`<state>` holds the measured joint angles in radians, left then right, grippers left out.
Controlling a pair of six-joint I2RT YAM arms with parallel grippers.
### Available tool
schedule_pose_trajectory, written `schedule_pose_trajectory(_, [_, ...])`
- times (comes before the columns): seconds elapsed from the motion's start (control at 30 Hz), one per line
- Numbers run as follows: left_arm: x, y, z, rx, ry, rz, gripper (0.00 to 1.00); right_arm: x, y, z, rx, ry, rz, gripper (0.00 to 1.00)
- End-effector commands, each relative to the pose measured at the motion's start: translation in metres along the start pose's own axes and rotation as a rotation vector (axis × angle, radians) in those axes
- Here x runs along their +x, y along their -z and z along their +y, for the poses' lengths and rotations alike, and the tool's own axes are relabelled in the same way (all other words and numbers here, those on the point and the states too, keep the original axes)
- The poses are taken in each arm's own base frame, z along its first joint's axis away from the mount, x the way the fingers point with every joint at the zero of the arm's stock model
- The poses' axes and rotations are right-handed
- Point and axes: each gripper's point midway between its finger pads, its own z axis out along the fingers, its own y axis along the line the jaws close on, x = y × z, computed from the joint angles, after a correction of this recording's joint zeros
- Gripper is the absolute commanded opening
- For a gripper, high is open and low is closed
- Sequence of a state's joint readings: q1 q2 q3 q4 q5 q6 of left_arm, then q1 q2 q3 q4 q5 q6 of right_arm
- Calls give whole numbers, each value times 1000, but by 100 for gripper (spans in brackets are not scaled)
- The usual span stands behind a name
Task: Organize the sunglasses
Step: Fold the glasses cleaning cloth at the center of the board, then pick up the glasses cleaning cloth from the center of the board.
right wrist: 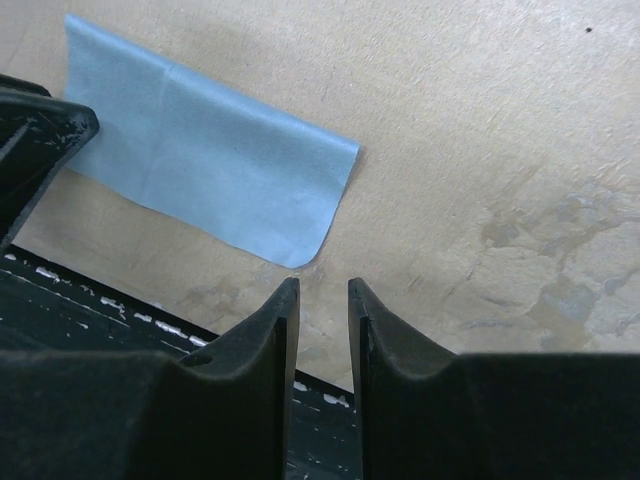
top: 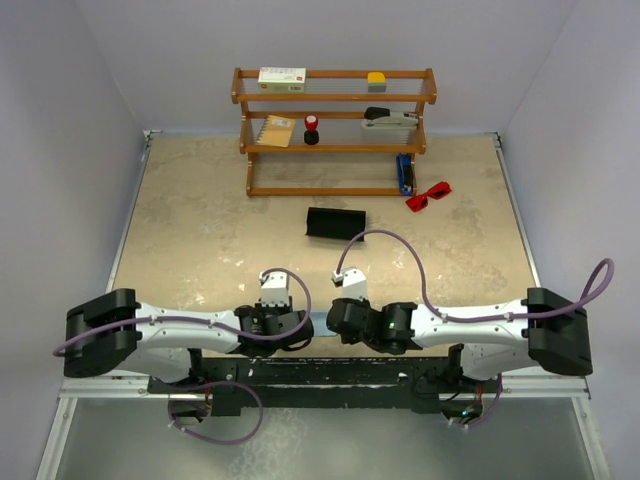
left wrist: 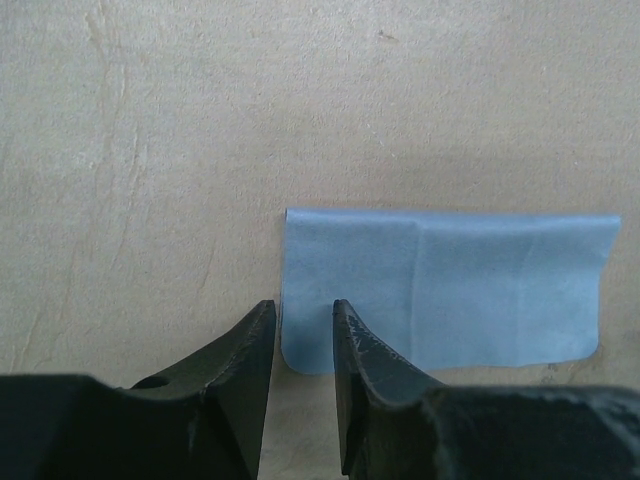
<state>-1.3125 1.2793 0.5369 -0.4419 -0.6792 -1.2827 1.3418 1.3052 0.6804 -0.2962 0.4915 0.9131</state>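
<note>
The table [top: 200, 230] has a matt beige top, mottled like stone, and in the wrist views it is faintly veined and stained. The shelf [top: 335, 97], at the upper middle of the overhead frame, is reddish-brown wood with a smooth varnished sheen. The sunglasses [top: 428, 195] look like bright red plastic. The case [top: 335, 223] is black and dull. The cloth [left wrist: 450, 290] is thin light blue fabric, matt and smooth, with a soft fold crease. The left gripper [left wrist: 303, 305] and right gripper [right wrist: 323, 283] have matt black fingers [left wrist: 240, 370] that look like hard plastic, scuffed pale along their edges. The arm shells [top: 180, 330] are smooth white and black. The cables [top: 380, 233] wear a purple sheath.
</note>
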Motion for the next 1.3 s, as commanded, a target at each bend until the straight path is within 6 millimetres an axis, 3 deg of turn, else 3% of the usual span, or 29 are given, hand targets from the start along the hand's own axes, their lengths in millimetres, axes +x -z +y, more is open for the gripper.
schedule_pose_trajectory(0.0, [-3, 2, -18, 30, 61, 1, 27, -7, 7, -13, 26, -11, -52, 30])
schedule_pose_trajectory(0.2, [7, -2, -23, 36, 57, 34, 26, -5, 10, -20, 28, -24, -52, 30])
schedule_pose_trajectory(0.33, [13, -5, -25, 30, 41, 54, 13, -3, 11, -24, 30, -30, -50, 30])
schedule_pose_trajectory(0.53, [12, -3, -22, 23, 39, 48, 9, -2, 12, -23, 19, -38, -48, 29])
schedule_pose_trajectory(0.7, [9, -1, -18, 23, 43, 36, 0, -3, 10, -17, 10, -36, -40, 29])
schedule_pose_trajectory(1.1, [5, 5, -12, 29, 5, 29, 0, -12, -5, 11, -19, -89, -50, 32])
schedule_pose_trajectory(1.27, [5, 6, -9, 35, -11, 29, 0, -8, -13, 15, -4, -108, -27, 34])
